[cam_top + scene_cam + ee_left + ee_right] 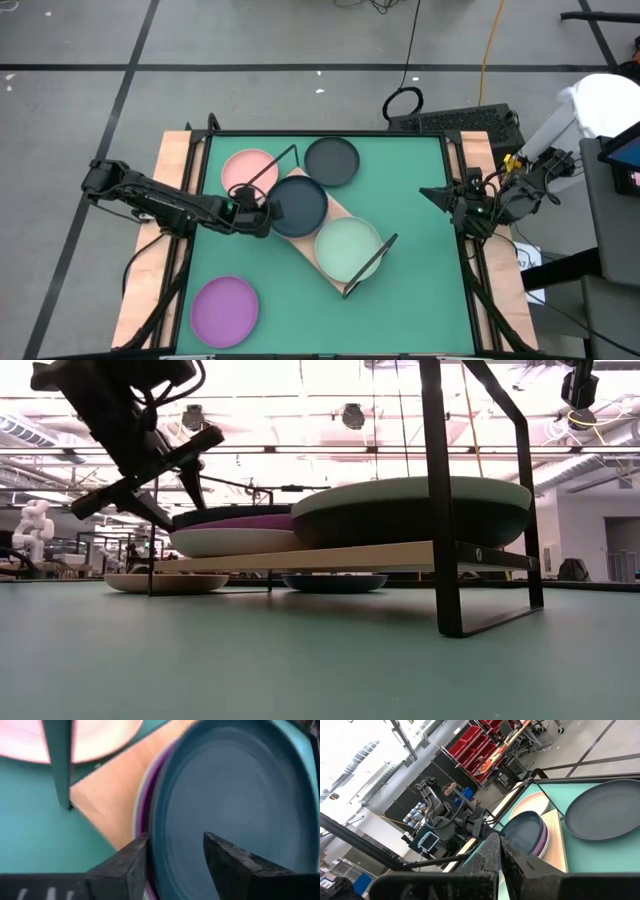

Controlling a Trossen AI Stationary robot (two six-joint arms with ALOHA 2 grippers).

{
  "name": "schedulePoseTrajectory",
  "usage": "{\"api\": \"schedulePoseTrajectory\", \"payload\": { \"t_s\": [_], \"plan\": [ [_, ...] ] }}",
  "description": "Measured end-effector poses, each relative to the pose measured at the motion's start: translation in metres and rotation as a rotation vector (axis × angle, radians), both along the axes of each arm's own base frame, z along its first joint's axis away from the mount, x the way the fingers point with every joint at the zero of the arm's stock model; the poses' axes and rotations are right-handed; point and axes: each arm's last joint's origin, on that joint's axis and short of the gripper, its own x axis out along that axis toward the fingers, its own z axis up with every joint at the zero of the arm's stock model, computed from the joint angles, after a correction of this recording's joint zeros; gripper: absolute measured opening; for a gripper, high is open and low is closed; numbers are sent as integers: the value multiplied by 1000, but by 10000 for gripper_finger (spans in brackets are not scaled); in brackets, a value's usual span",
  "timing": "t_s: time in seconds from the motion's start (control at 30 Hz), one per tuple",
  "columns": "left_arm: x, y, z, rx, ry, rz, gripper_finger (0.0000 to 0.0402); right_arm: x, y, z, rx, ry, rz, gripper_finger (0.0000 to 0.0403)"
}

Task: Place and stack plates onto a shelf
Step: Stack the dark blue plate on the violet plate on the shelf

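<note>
I see a green table [420, 250] on a grey floor [100, 100] with dark lines. The shelf [335, 215] lies diagonal on it. A dark blue plate [300, 203] tops one stack there, a pale green plate [347, 246] the other. The left gripper [268, 212] is parted around the blue plate's rim, maybe touching it. The right gripper [432, 194] waits closed at the table's right edge. Red bins [470, 750] stand in the room behind.
</note>
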Motion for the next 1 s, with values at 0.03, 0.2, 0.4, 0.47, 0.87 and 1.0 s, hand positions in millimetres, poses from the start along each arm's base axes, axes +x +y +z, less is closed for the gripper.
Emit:
{"api": "schedulePoseTrajectory", "payload": {
  "t_s": [0.03,0.2,0.4,0.47,0.87,1.0],
  "plan": [
    [1,0,0,-5,-4,-11,196,0,0,0,0,0,0,0],
    [5,-6,4,-12,-31,-59,204,0,0,0,13,-4,0,0],
    [7,-10,15,-3,-21,-85,204,0,0,0,26,-8,-1,0],
    [8,-12,21,6,-2,-97,204,0,0,0,26,-9,-1,0],
    [8,-15,43,-5,127,-245,204,1,1,2,38,-25,0,0],
    [3,-16,40,-82,194,-283,204,3,3,2,38,-26,0,0]
  ]
}}
